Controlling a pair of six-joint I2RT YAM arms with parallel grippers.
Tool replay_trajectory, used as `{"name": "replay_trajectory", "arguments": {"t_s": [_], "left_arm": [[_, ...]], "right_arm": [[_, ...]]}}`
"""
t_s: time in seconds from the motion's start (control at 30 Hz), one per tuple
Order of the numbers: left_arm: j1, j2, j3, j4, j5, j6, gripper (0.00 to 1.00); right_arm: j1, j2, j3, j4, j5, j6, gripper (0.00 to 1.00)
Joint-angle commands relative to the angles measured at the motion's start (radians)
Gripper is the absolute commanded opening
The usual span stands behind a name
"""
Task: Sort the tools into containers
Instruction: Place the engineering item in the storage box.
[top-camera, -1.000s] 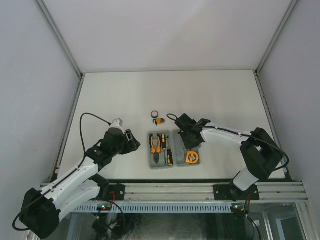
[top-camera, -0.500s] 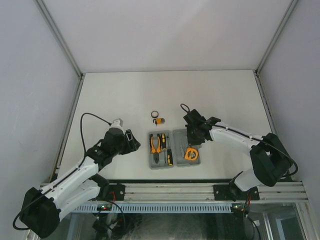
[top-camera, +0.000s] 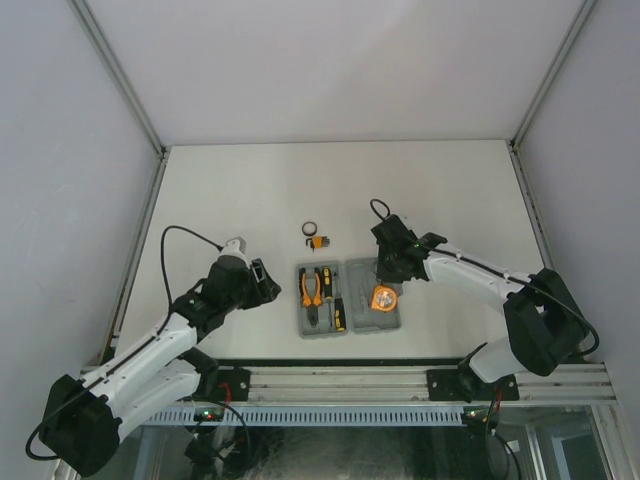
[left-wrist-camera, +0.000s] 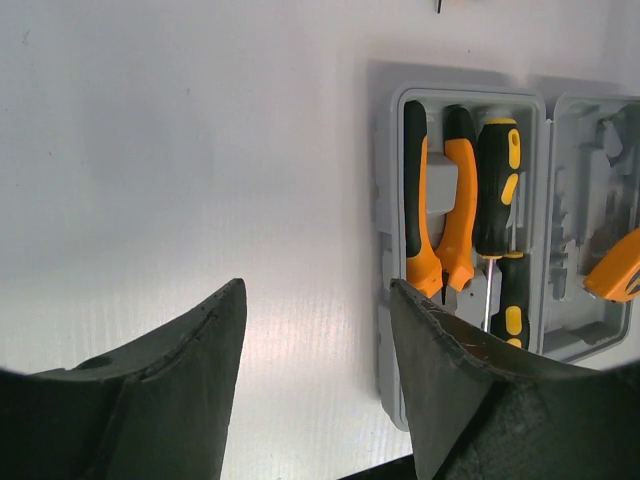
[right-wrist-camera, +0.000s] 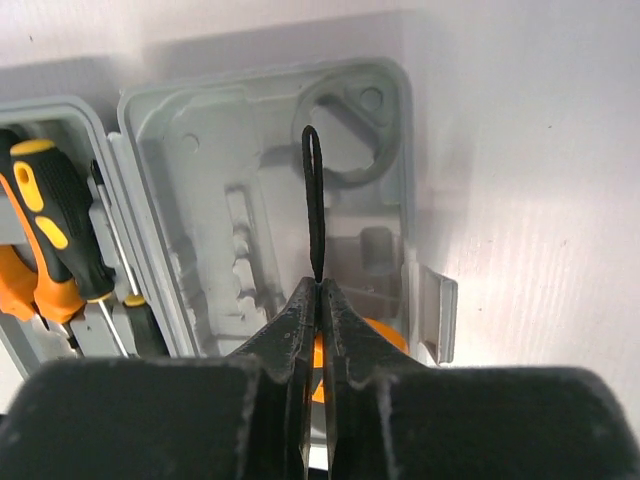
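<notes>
2-half grey case | R end effector pinching thin blk loop | L end effector agape, empty

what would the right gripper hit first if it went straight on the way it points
Probably the right half of the grey tool case: the right gripper, jaws shut on a black strap loop, points into its moulded recesses. Depth is unclear.

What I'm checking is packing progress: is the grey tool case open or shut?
Open. The grey tool case lies spread flat, both halves' recesses facing up, with pliers in one and the tape measure in the other.
</notes>
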Motion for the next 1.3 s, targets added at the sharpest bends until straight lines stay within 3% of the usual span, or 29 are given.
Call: {"name": "replay_trajectory", "arguments": {"t_s": [0.0,0.1,0.23,0.47,0.63,0.87,1.27], "left_arm": [[0.006,-0.003,0.020,0.028,0.007,0.006,0.63],[0.006,-0.003,0.016,0.029,0.006,0.006,0.63],[0.005,-0.005,0.009,0.036,0.006,0.001,0.63],[0.006,0.002,0.016,0.040,0.008,0.004,0.63],[0.006,0.007,0.016,0.040,0.010,0.007,0.63],[0.007,-0.010,0.016,0.028,0.003,0.009,0.63],[0.006,-0.010,0.021,0.023,0.004,0.010,0.63]], "right_arm": [[-0.020,-0.016,0.005,0.059,0.040,0.000,0.07],[-0.018,-0.029,0.002,0.052,0.039,-0.061,0.30],[-0.015,-0.084,-0.001,0.047,0.028,-0.187,0.51],[-0.009,-0.170,-0.001,0.036,-0.208,-0.513,0.60],[0.037,-0.186,0.012,-0.008,-0.191,-0.634,0.77],[0.045,-0.117,0.044,-0.065,-0.244,-0.713,0.80],[0.030,0.030,0.123,-0.130,-0.299,-0.775,0.77]]}}
